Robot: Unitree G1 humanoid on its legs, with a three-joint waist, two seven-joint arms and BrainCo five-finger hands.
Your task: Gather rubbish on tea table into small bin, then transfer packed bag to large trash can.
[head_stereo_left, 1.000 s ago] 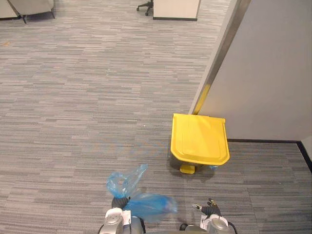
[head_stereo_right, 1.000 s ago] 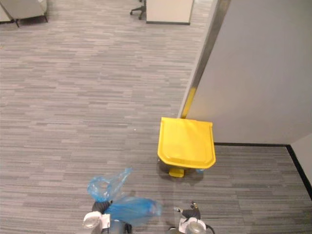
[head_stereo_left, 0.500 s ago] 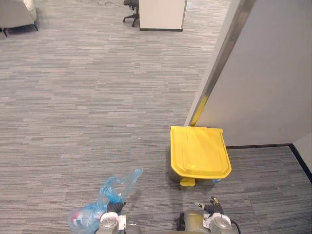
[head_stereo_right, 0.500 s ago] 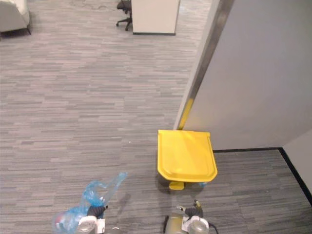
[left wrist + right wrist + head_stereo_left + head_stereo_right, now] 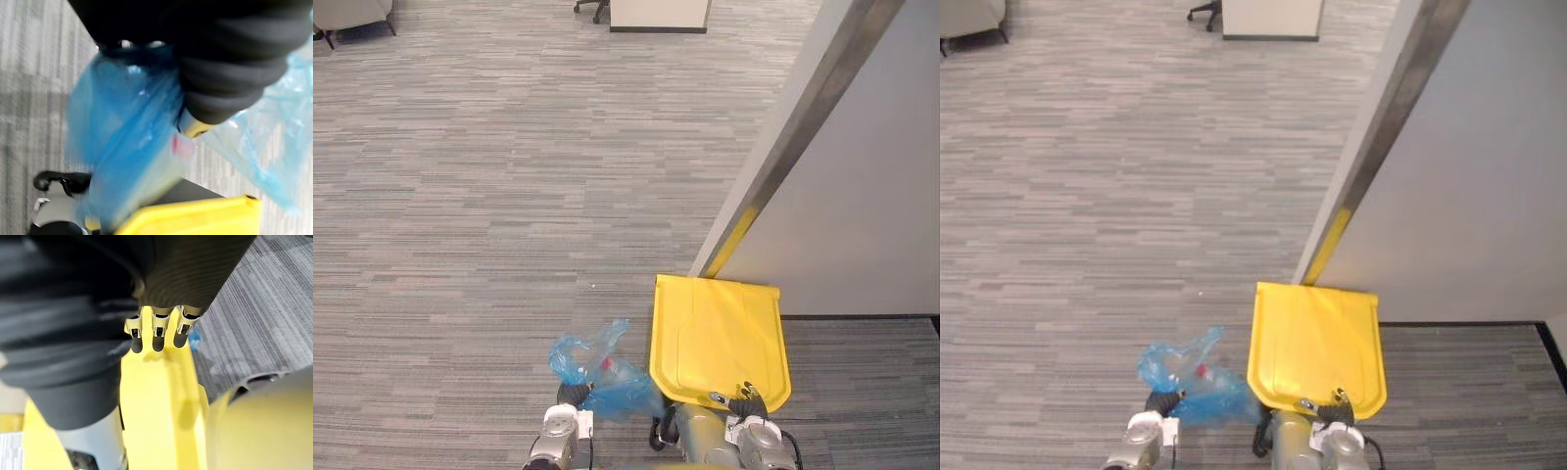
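A translucent blue rubbish bag (image 5: 603, 375) with a red item inside hangs from my left hand (image 5: 570, 396), whose fingers are curled round its gathered neck. In the left wrist view the bag (image 5: 131, 147) sags below the hand (image 5: 222, 73), close to the bin's yellow lid (image 5: 195, 219). The large trash can (image 5: 720, 338) stands on the carpet with its yellow lid closed, just right of the bag. My right hand (image 5: 744, 400) hovers over the lid's near edge. Its fingers (image 5: 155, 335) hang relaxed above the yellow surface, holding nothing.
A grey partition wall (image 5: 862, 196) with a metal corner strip (image 5: 793, 137) rises right behind the can. A white cabinet (image 5: 661, 14) and an office chair's wheels (image 5: 591, 7) stand far back, an armchair (image 5: 352, 12) at the far left. Open grey carpet (image 5: 489, 196) lies to the left.
The view has shifted and the yellow can now lies closer, right before me. The bag has swung from my left hand's left side to its right, up against the can.
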